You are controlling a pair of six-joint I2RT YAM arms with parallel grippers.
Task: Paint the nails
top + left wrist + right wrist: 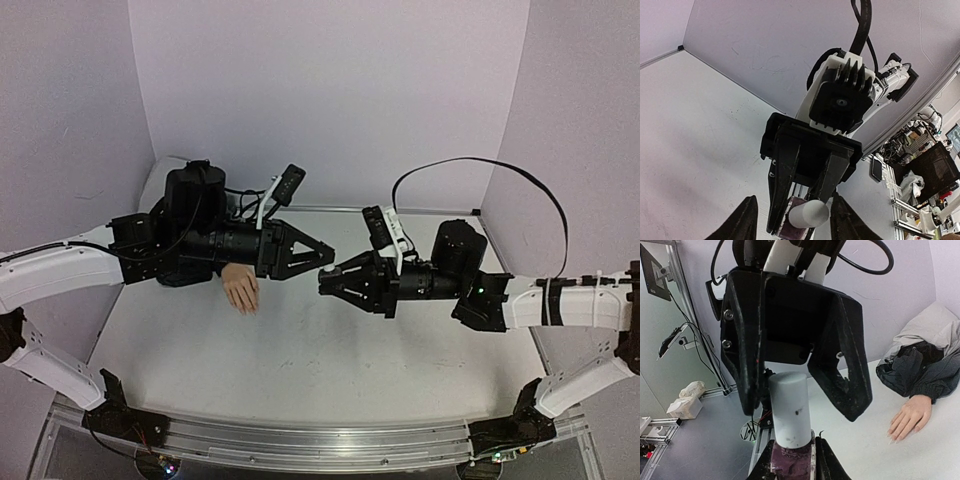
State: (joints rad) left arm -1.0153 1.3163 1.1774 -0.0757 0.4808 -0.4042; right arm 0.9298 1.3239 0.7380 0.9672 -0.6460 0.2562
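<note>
My right gripper [794, 444] is shut on a small purple nail-polish bottle [789, 466], held above the table with its white cap [790, 410] pointing at the left arm. My left gripper [793, 200] is open. Its black fingers [847, 365] stand on either side of the cap [809, 214] with gaps showing, so they do not grip it. In the top view the two grippers meet tip to tip, left gripper [322, 256] and right gripper [328, 281], at mid-table. The peach mannequin hand [241, 290] lies palm down below the left arm. Its nails [893, 432] are tiny and pale, well clear of both grippers.
The hand's black sleeve and a crumpled grey cloth [920, 360] lie against the back left wall. White enclosure walls close the back and sides. An aluminium rail [300, 440] runs along the near edge by both arm bases.
</note>
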